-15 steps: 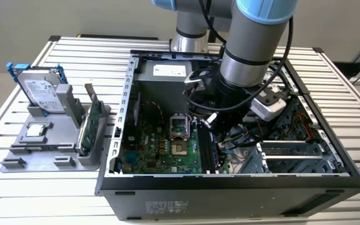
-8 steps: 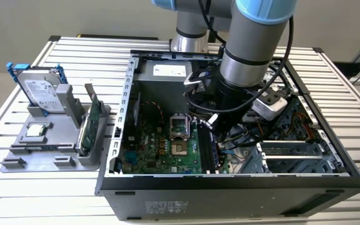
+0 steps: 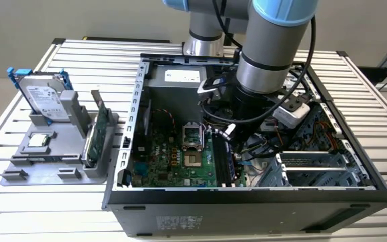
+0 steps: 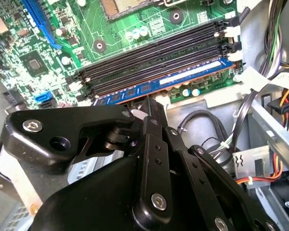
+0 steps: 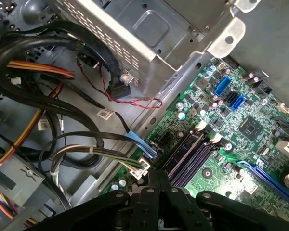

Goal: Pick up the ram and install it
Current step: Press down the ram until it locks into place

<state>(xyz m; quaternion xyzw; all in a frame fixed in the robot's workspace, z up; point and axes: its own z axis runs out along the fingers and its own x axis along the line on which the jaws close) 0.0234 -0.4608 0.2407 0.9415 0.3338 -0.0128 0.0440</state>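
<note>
A slatted metal desk fills the exterior view, carrying an open computer case at centre. The robot arm reaches down into it from the top. Its black end effector, fingers pressed together, rests on the blue ram seated in the motherboard's black slot.

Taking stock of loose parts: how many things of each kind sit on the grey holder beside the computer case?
Hard drive: 1
Green card: 1
Processor chip: 1
Total: 3
</note>
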